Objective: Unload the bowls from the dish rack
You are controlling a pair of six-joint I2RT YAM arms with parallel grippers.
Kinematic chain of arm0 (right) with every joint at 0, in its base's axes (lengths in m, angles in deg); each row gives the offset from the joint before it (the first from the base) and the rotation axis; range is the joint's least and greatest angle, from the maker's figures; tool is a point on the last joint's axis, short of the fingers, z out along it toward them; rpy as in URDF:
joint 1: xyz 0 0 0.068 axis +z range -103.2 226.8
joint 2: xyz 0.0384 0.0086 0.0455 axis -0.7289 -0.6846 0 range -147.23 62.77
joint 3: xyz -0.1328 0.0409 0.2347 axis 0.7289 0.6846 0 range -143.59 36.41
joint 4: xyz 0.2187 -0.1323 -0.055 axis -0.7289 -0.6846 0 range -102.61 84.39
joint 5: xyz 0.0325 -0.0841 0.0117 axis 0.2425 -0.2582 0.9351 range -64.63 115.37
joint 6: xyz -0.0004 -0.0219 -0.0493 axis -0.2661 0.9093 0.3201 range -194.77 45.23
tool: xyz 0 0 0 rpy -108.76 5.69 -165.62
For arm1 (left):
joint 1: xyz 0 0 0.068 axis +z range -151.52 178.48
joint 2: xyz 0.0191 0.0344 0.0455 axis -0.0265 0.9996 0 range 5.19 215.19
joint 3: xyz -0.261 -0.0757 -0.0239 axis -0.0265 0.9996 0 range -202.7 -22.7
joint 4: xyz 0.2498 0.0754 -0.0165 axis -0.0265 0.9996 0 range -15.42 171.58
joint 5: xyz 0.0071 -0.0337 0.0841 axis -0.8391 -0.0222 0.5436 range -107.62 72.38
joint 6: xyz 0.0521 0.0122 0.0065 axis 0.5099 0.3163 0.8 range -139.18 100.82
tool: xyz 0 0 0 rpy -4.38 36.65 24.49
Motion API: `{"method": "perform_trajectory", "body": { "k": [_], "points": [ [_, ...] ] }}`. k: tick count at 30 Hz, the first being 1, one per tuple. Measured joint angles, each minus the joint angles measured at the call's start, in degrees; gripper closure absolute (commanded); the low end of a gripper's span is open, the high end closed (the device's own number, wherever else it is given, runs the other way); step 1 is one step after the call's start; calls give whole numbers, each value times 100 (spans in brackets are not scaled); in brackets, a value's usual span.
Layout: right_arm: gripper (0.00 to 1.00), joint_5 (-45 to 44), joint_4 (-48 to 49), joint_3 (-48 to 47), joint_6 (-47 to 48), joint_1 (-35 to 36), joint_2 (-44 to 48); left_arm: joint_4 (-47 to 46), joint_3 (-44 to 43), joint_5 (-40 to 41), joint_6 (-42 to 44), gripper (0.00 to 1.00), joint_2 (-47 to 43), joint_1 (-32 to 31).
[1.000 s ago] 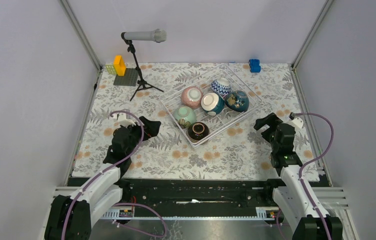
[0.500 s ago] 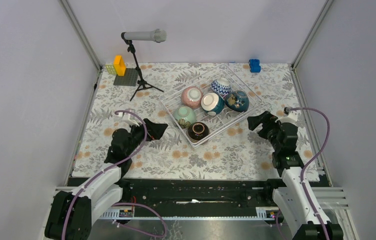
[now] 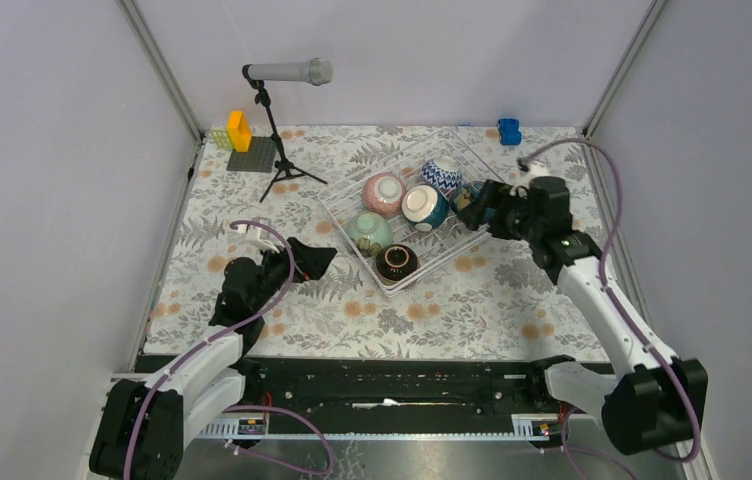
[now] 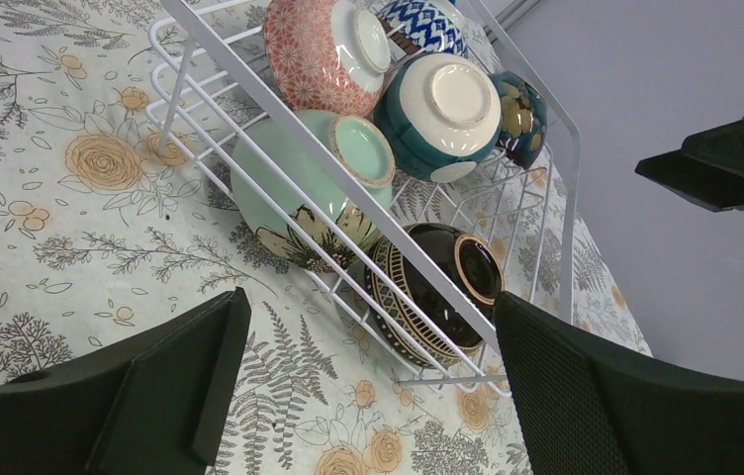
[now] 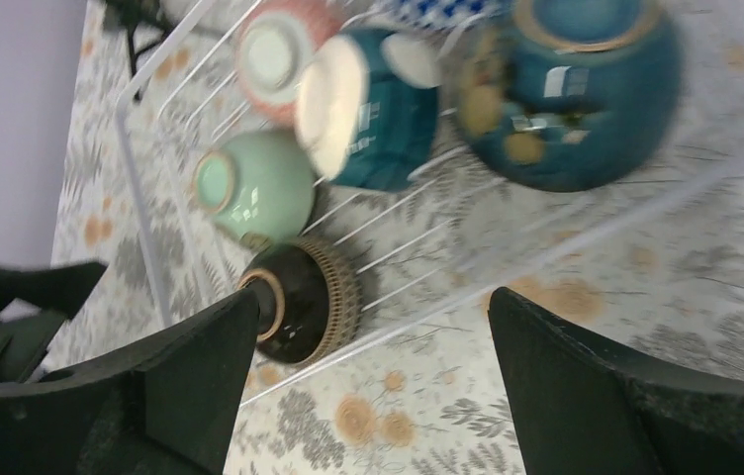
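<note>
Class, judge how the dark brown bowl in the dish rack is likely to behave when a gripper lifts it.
The dark brown bowl looks glossy and glazed: probably rigid, breakable, somewhat slippery. It sits tilted, foot ring upward, on the thin wires of the dish rack, so a nudge may roll it. Its ribbed outside might aid grip.

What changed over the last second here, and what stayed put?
The right claw swung forward and left from over the table to the right end of the dish rack. It is now open near the dark teal-and-gold bowl, holding nothing. The left claw edged slightly toward the rack, still open. Nothing has left the rack.
</note>
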Motion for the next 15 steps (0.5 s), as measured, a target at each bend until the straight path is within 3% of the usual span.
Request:
{"method": "perform_trajectory", "body": {
  "k": [3,5,15],
  "points": [
    [2,28,-275,-483,146,625,-516,-37,0,-15,-2,1,92,-2],
    [7,28,-391,-704,203,955,-826,-42,0,-20,-2,1,133,-9],
    [7,-170,-841,-1458,378,1945,-2435,-83,0,-127,-46,2,389,-31]
  ]
}}
